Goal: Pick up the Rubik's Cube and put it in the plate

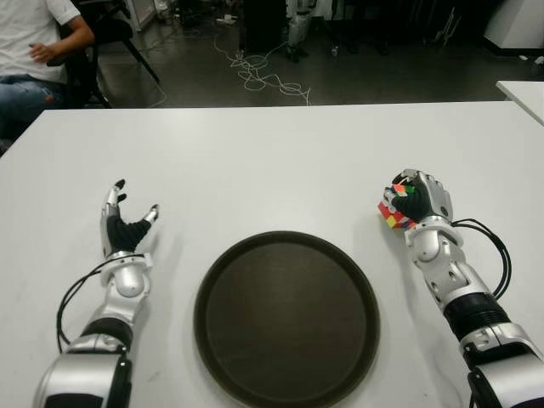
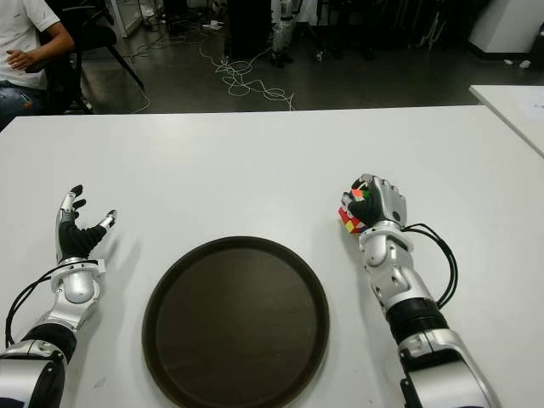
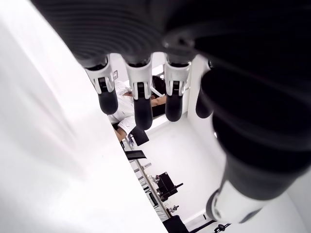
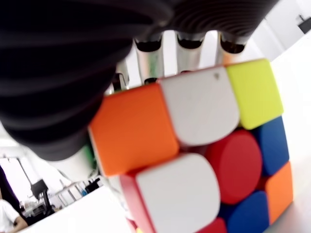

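My right hand (image 1: 416,200) has its fingers curled around the cube (image 1: 393,212), on the table's (image 1: 272,161) right side, beside the plate (image 1: 286,319), ready to carry across. My left hand (image 1: 123,228), fingers spread and empty, shows toward the left edge.

A robotics lab or workshop, seen past a test surface.

Beyond the white surface (image 1: 272,153), well ahead of the right robot hand (image 1: 414,198), lies a dark bare floor (image 1: 357,81) with loose white cables (image 1: 259,72) tangled across it. Dark equipment stands (image 1: 263,21) rise behind them, and a seated person (image 1: 30,51) waits far ahead of the left robot hand (image 1: 123,225).
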